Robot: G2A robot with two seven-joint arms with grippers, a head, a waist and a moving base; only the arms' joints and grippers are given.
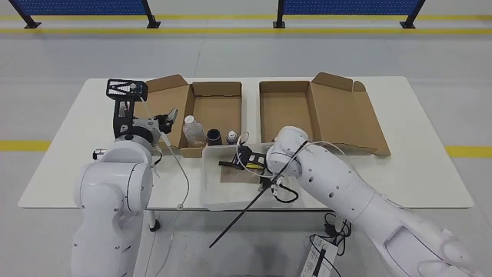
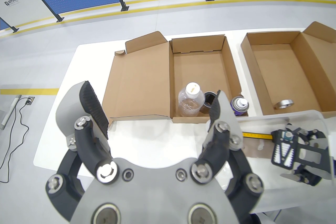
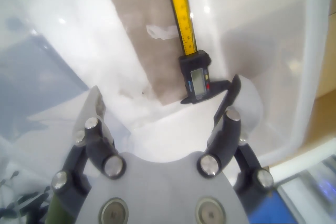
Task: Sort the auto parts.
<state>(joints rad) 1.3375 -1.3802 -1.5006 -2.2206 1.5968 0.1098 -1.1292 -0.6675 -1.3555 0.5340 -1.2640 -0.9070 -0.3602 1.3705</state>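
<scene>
A digital caliper (image 3: 197,80) with a yellow scale lies on the floor of a clear plastic bin (image 3: 312,51). My right gripper (image 3: 165,93) hangs open just above the caliper's black head, one finger beside its display, nothing held. In the left wrist view the caliper (image 2: 257,135) and the right gripper (image 2: 302,154) sit in the same bin. My left gripper (image 2: 155,104) is open and empty over the table, in front of the left cardboard box (image 2: 199,51). That box holds a clear bottle (image 2: 190,101), a black cylinder (image 2: 210,101) and a spray can (image 2: 239,105).
The right cardboard box (image 2: 309,62) holds a metal ring (image 2: 283,104). Both boxes (image 1: 215,108) (image 1: 286,111) have their flaps folded out. The black mount on my left wrist rises at the table's far left. A thin dark rod (image 1: 246,208) slants off the front edge.
</scene>
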